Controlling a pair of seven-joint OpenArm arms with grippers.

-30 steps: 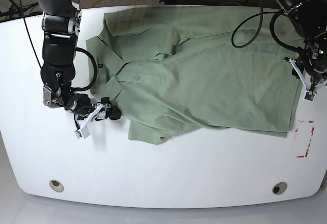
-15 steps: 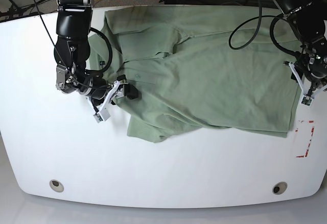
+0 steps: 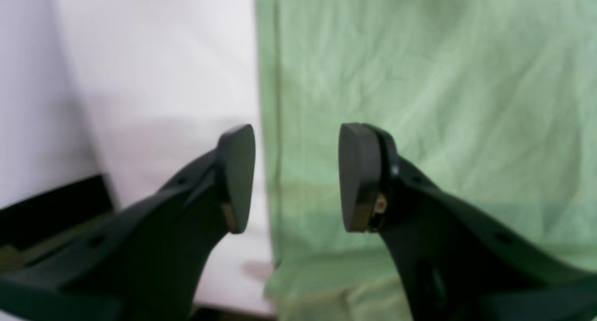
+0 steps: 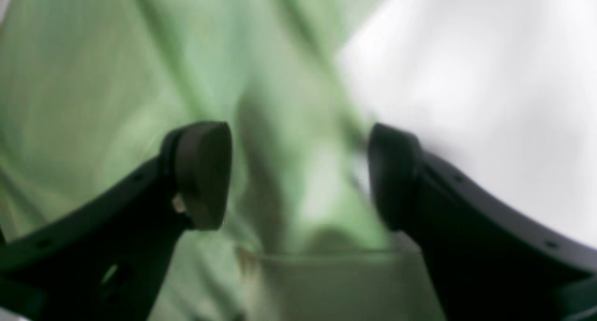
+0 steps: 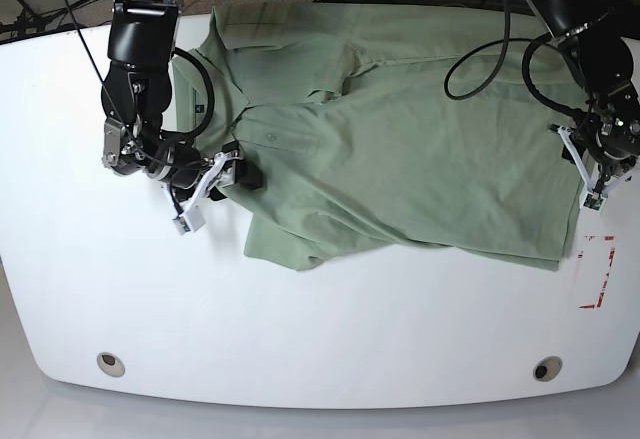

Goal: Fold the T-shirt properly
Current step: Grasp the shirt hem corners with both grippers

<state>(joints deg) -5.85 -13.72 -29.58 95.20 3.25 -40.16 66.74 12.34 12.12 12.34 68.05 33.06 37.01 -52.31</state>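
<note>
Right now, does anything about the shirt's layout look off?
Yes. The T-shirt lies sideways and rumpled: the near sleeve sticks out from the body, the far sleeve is folded over, and the far edge overhangs the table.

t-shirt (image 5: 400,149) flat on table (image 5: 330,339)

The T-shirt (image 5: 420,149) is soft, matt knit cloth, lightly creased. It lies on a smooth white surface (image 5: 320,339) with a faint sheen. Each end effector's fingers (image 3: 238,176) look like matt black plastic.
</note>
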